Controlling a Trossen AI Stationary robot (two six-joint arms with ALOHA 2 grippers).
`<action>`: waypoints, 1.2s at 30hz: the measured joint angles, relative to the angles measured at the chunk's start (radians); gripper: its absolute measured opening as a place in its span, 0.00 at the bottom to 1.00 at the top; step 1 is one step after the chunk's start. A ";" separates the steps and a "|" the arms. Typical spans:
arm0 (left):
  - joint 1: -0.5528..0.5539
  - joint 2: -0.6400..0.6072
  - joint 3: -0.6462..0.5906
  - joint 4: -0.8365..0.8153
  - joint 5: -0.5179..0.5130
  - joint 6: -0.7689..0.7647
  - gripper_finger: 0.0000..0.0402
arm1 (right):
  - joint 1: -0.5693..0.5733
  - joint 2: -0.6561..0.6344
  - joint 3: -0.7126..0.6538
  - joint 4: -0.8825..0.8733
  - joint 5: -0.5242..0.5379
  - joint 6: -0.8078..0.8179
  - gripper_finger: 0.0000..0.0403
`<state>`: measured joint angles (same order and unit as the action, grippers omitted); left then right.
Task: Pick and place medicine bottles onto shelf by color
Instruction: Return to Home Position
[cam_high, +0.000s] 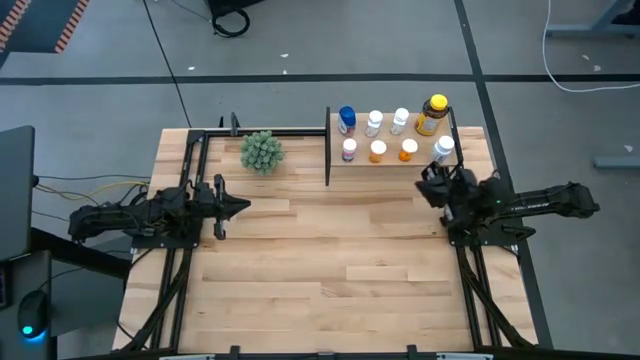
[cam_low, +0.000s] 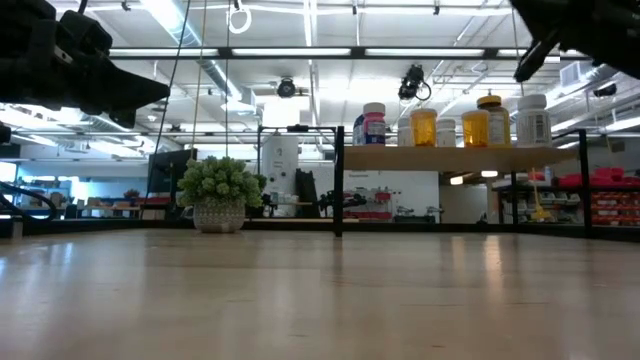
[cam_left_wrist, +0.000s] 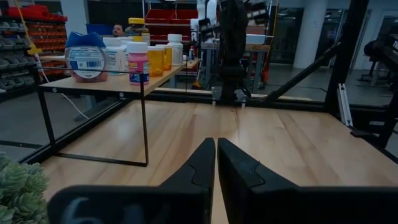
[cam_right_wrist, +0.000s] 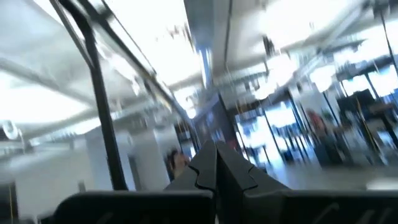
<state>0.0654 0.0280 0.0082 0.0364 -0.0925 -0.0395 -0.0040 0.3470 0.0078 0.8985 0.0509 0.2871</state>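
Closest to the lens, your left gripper (cam_left_wrist: 216, 144) shows both fingers pressed together; it waits at the left of the overhead frame. Your right gripper (cam_high: 432, 184) — also pressed together, empty, tilted up toward the ceiling — sits just below the shelf (cam_high: 475, 140) at upper right, nearest the white bottle (cam_high: 443, 150) at its front corner. All eight medicine bottles (cam_high: 378, 151) stand on the shelf. Retreat down-frame — bare tabletop (cam_high: 340, 260) gives room there.

Eight medicine bottles (cam_high: 378, 151) stand upright — seemingly in two rows — on the black-framed light-wood shelf (cam_high: 472, 140).
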 joint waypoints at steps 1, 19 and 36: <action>0.000 0.000 0.000 0.000 0.000 0.000 0.06 | 0.000 0.000 0.000 0.037 0.000 0.000 0.01; 0.000 0.000 0.000 0.002 0.002 -0.001 0.06 | 0.000 0.000 0.000 0.298 0.000 0.000 0.01; 0.000 0.000 0.000 0.003 0.003 0.000 0.06 | 0.000 0.000 0.000 0.298 0.000 0.000 0.01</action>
<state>0.0654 0.0280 0.0082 0.0399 -0.0900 -0.0399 -0.0040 0.3470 0.0082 1.1967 0.0509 0.2874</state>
